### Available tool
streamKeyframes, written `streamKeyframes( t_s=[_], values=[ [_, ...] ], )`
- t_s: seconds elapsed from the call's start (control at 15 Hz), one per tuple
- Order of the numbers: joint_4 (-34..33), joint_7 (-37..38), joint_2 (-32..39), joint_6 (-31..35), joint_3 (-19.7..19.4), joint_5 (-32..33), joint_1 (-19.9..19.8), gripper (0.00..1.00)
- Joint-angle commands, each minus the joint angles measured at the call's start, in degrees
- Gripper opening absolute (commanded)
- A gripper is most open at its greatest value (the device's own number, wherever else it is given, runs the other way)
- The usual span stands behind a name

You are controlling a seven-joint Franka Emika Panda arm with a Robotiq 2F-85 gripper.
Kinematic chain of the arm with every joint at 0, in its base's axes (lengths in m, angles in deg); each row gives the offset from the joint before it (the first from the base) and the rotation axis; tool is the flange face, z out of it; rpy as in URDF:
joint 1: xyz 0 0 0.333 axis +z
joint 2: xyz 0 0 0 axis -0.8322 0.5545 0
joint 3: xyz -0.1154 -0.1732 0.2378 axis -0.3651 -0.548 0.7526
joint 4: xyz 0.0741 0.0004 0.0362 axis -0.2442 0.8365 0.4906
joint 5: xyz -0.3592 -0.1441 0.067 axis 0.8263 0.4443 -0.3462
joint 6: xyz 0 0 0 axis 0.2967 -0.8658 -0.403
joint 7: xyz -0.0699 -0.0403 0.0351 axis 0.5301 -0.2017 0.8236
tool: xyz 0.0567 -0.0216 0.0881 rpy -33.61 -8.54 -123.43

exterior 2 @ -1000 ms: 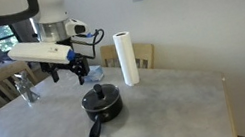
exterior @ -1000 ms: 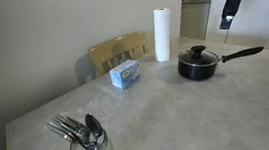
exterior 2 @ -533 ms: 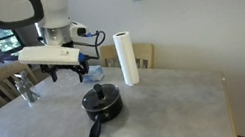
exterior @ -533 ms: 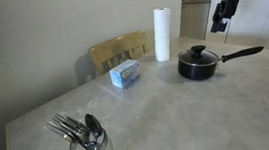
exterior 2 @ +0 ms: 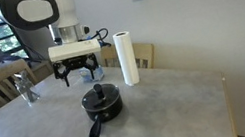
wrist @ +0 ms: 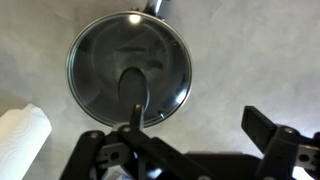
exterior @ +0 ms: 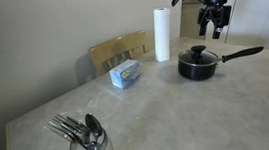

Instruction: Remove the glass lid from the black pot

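The round clear glass lid (wrist: 152, 52) with a thin metal rim sits closed on the small, low black pot (exterior: 196, 69). The pot stands on the grey, mottled bench (exterior: 159, 113), and its long straight handle (exterior: 241, 53) points sideways. In an exterior view the lid (exterior 2: 98, 96) lies flat and level on the pot.

The pincer (exterior: 212, 22) hangs in the air above the pot and touches nothing. Its two dark fingers (wrist: 268, 135) stand wide apart, so it is open and empty.

I judge that the glass is stiff, smooth and slippery, and that it can break if it falls. The metal rim is thin and lies close on the pot wall, so it gives no good hold. The right place to grip is the black knob (wrist: 133, 88) at the centre, which looks oblong in the wrist view. The fingers should probably close across its narrow side.

The lid seems not heavy, but held only by the knob it may tilt. A straight lift upward is safest. The pot is small and looks light, so it could slide on the smooth bench if the rim catches it.

A white paper roll (exterior: 160, 34) stands upright near the pot. A glass jar of metal cutlery (exterior: 87, 145) is well apart from it.
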Motion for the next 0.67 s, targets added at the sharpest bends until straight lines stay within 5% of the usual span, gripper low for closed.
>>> streamKeyframes(
  t_s=[0.0, 0.2, 0.6],
  values=[
    [-0.2, -0.3, 0.4, 1.2, 1.9, 1.1, -1.5, 1.0],
    [-0.4, -2.9, 0.8, 0.6, 2.4, 0.9, -1.9, 1.0],
    [-0.4, -1.6, 3.9, 8.2, 1.3, 11.3, -1.2, 1.0]
  ],
)
